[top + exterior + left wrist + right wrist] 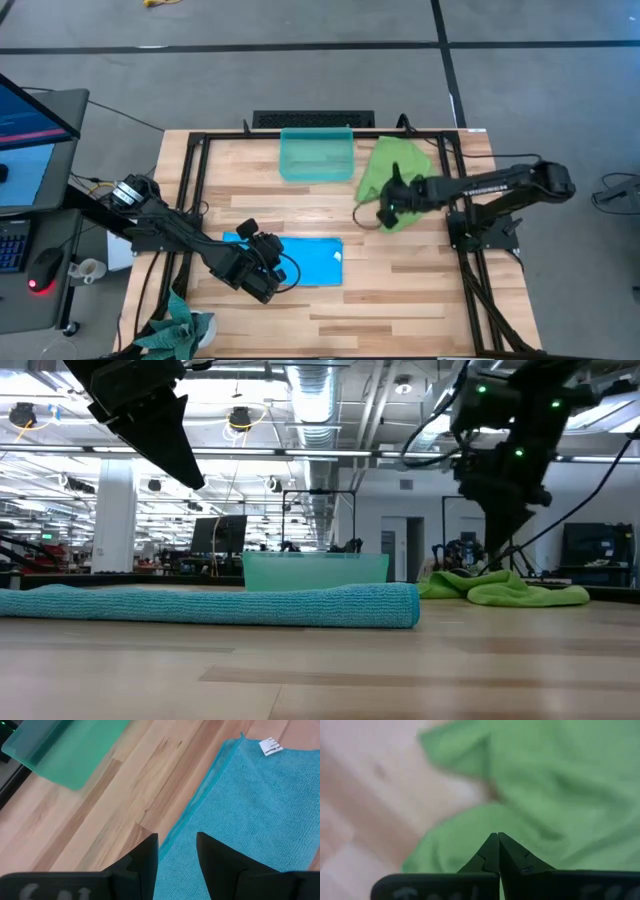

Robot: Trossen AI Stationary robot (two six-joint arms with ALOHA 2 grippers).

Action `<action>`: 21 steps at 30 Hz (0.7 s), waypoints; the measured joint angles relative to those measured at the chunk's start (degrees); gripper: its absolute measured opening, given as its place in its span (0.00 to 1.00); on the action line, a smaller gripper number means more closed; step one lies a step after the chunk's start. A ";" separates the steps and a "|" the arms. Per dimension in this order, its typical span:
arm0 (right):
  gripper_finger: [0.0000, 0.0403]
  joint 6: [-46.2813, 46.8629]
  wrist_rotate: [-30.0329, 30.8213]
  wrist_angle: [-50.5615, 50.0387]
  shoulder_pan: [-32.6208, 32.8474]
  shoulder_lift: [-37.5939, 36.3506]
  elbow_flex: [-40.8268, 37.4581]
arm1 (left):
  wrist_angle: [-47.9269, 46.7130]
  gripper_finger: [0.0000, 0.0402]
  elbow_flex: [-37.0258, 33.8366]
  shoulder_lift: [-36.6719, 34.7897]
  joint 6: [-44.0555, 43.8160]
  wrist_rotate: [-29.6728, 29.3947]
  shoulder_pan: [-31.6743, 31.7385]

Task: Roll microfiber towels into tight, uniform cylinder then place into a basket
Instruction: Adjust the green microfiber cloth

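Lime towel (392, 165) under right gripper (498, 836) (pinched closed)

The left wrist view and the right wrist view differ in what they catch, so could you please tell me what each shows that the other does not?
Only the left wrist view shows the blue towel lying flat with its white tag, a corner of the teal basket, and the left gripper open above the towel's edge. Only the right wrist view shows the green towel, crumpled, with the right gripper shut just over it. Both share the bare wooden table.
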 joint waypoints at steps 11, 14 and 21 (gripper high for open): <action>0.05 2.70 -3.75 0.96 5.74 10.98 -2.38 | 0.05 0.32 0.00 0.00 -0.98 0.00 0.00; 0.05 2.74 -3.13 0.02 3.60 13.15 -2.14 | 0.05 0.32 0.00 0.00 -1.11 -0.01 0.00; 0.05 5.24 4.53 -8.97 -5.76 15.46 -2.55 | 0.00 0.32 0.00 0.00 -1.09 -0.02 0.00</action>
